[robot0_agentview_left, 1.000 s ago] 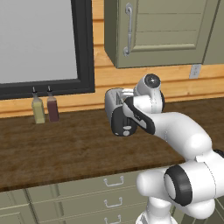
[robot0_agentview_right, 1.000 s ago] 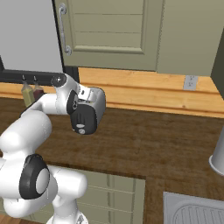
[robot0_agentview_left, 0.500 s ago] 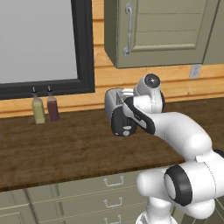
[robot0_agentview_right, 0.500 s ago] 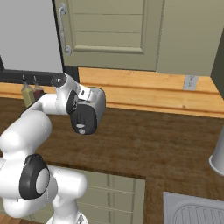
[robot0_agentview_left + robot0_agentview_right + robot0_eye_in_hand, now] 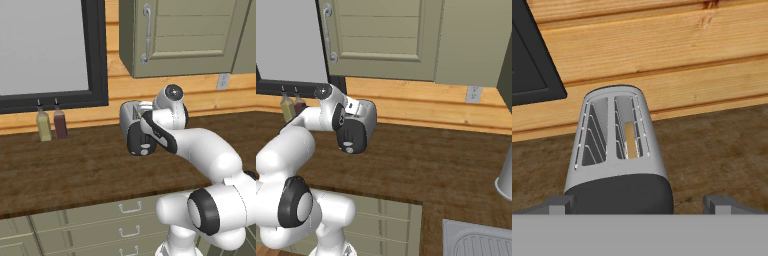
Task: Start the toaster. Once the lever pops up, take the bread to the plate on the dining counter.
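hand view: toaster (image 5: 619, 150) directly ahead and below gripper (image 5: 639, 202), long axis running away from hand toward wood wall, black end face nearest. fingertips (image 5: 719, 202) spread wide, one each side of that face, holding nothing. bread (image 5: 630, 140) seated deep in right-hand slot, tan edge showing. lever (image 5: 143, 146) low on black face, seen from left base view. probably already after lever press; lever lies under and slightly short of fingertips, next likely hold still until it pops up.

two bottles (image 5: 51, 124) — worktop (image 5: 75, 170), cabinet door (image 5: 190, 35)
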Controlling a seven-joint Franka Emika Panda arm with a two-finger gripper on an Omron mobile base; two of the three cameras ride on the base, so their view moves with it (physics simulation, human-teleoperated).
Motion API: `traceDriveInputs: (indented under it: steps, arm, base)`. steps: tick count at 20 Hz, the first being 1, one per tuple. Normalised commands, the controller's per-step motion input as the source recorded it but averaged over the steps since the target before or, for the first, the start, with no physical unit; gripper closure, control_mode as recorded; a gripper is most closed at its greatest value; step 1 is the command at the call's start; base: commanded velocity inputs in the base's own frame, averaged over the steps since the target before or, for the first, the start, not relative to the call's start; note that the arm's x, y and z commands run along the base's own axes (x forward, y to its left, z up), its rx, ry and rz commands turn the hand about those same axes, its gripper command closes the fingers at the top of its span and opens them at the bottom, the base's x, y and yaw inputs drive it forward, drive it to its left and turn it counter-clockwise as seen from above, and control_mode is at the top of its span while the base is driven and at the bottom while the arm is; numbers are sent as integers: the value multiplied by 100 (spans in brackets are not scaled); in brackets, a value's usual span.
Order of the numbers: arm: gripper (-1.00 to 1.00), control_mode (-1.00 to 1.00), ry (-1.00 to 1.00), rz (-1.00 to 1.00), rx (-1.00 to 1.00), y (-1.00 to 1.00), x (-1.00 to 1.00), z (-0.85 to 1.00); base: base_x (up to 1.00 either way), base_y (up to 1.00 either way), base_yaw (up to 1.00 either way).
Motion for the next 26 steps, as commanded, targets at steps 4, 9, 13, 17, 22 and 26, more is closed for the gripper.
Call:
traceDriveInputs:
  steps: [4, 9, 13, 17, 22, 26]
  arm:
    - [-100, -100, 0, 0, 0, 0, 0, 0]
    - [-100, -100, 0, 0, 0, 0, 0, 0]
    - [-100, -100, 0, 0, 0, 0, 0, 0]
    - [-100, -100, 0, 0, 0, 0, 0, 0]
    - [-100, -100, 0, 0, 0, 0, 0, 0]
    - [-100, -100, 0, 0, 0, 0, 0, 0]
  base:
    - [0, 0, 0]
    - [0, 0, 0]
    - [0, 0, 0]
    - [0, 0, 0]
    - [0, 0, 0]
    - [0, 0, 0]
